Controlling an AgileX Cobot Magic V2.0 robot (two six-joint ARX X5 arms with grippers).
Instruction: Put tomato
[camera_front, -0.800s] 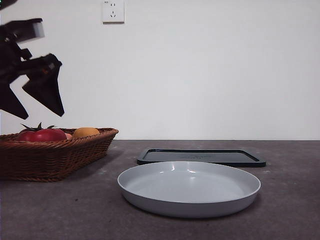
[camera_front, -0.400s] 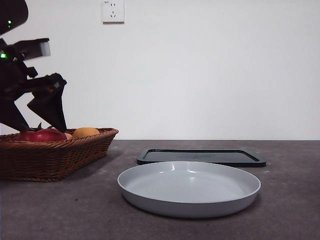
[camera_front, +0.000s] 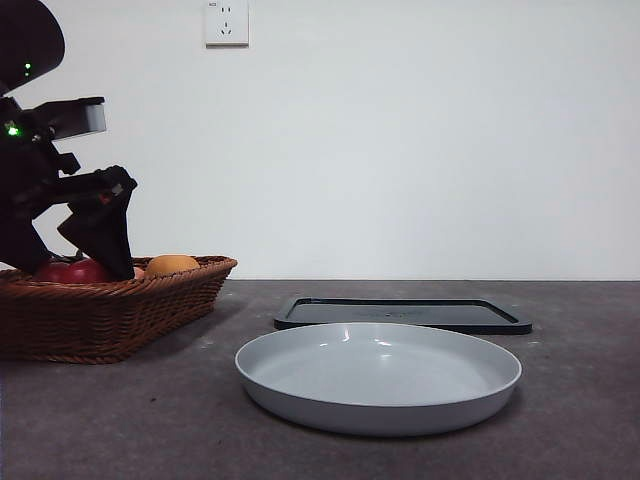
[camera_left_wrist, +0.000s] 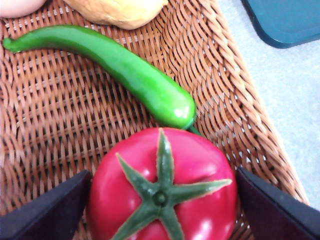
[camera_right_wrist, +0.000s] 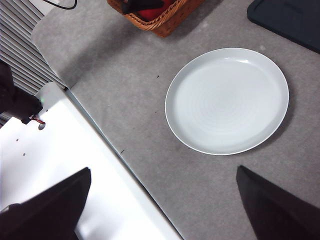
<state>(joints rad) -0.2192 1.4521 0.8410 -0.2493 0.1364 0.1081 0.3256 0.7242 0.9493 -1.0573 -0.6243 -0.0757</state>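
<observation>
- The left end effector (camera_front: 65, 262) now sits lower than in the two earlier front views, its black jaws dipped down into the brown woven wicker basket (camera_front: 150, 305) where a second ago they hung clear above the rim
- In the left wrist view that end effector (camera_left_wrist: 160, 200) is spread wide, one jaw on either side of the glossy deep-red round tomato with its green star-shaped calyx (camera_left_wrist: 162, 187); the jaws stand just beside its flanks, and I cannot tell whether either one touches the skin yet
- The tomato lies on the basket floor directly between the jaws, calyx facing the wrist camera; a long green chilli pepper (camera_left_wrist: 125, 70) lies just beyond it, its stem end near the tomato
- A round orange fruit (camera_front: 172, 264) sits in the basket on the far side of the end effector from the arm
- My judgement: the descent means the approach is about finished and the closing squeeze comes next; nothing is grasped so far
- The shallow round grey plate (camera_front: 378, 375) lies well apart from the left end effector on the dark grey table (camera_front: 580, 440), bare, and looks like the likely place to put the tomato
- The right end effector (camera_right_wrist: 162, 205) hovers high with the plate ahead of it, jaws apart and holding nothing
</observation>
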